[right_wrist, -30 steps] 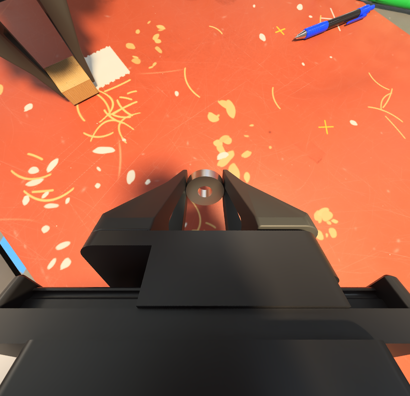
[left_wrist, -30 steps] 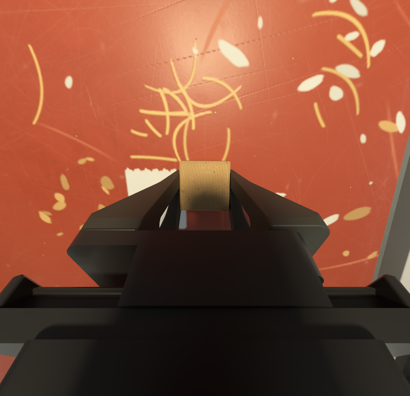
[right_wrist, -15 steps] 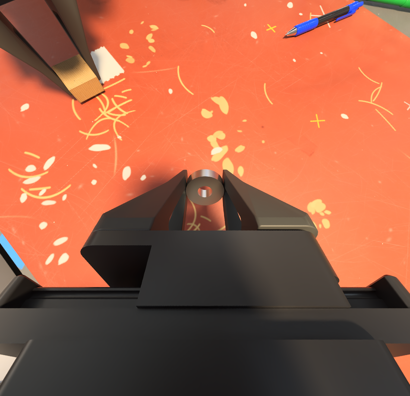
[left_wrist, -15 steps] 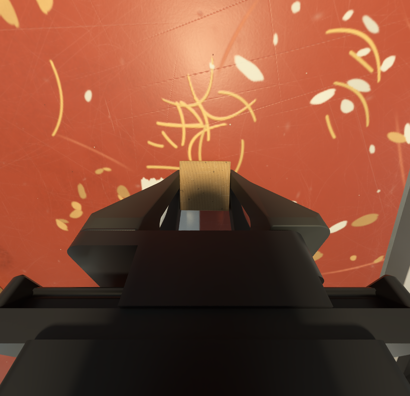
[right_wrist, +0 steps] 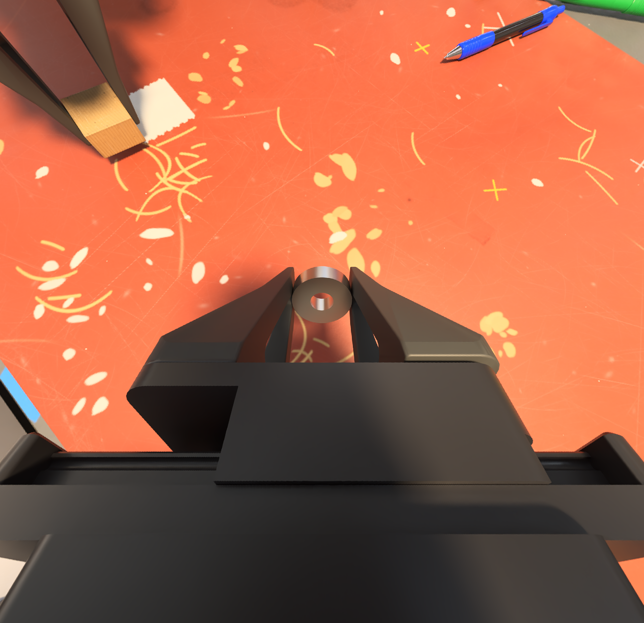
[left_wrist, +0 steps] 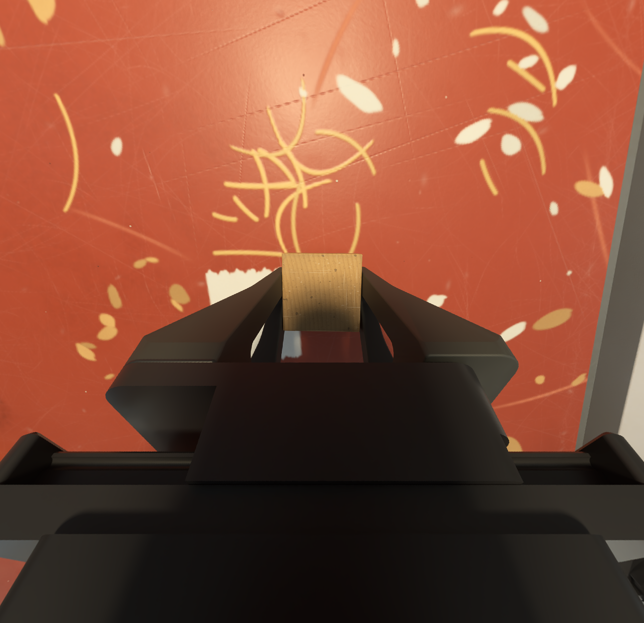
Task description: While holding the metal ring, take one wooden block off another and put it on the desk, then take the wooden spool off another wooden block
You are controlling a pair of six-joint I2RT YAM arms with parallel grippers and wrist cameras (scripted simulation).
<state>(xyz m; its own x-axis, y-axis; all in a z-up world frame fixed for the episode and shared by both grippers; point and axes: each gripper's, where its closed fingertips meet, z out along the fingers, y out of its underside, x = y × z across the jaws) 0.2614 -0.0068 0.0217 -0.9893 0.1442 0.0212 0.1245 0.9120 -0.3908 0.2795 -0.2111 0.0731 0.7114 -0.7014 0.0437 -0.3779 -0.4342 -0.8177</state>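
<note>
Right wrist view: left gripper [right_wrist: 104, 132] pinching wooden block [right_wrist: 102, 123], its lower corner touching or just above the desk mat [right_wrist: 453, 257]
Ring: right gripper [right_wrist: 321, 278] clamping metal ring [right_wrist: 321, 294]
Release: block still clamped between left fingers

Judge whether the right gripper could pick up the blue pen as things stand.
Probably not. The right gripper is shut on the metal ring, which it must keep holding, though the mat between it and the blue pen lies clear.
</note>
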